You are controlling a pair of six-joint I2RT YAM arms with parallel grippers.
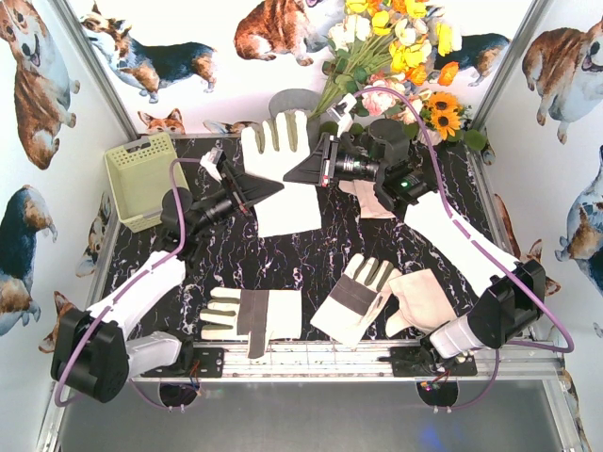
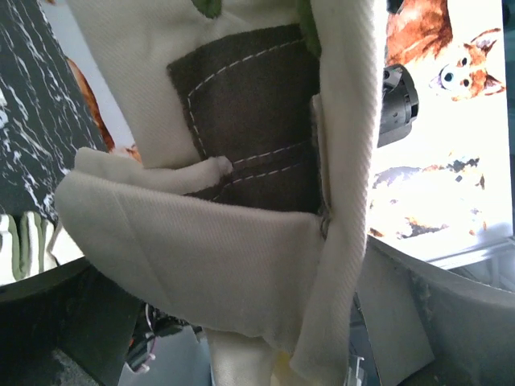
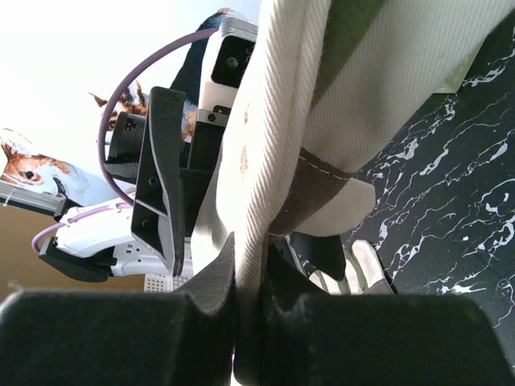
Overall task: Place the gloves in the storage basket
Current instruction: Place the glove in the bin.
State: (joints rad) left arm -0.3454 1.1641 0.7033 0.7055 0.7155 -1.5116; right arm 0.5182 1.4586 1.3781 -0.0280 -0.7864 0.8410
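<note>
Gloves: one [image 1: 275, 151] is held up mid-table, well apart from the storage basket [image 1: 141, 179]. Only the right wrist view shows the right gripper [image 3: 249, 322] pinching its edge; the left gripper [image 1: 271, 188] gapes wide.

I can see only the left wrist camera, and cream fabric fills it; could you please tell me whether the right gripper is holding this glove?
Observer: Yes. In its wrist view the right gripper is shut on the hanging cream-white fabric glove.
Operator: Thank you. Where is the basket?
Observer: The pale yellow-green perforated plastic basket sits at the table's far-left corner.
Operator: Are other gloves lying on the table?
Observer: Yes. A grey-patched glove, a second grey-patched glove and a plain beige glove lie along the near edge.
</note>
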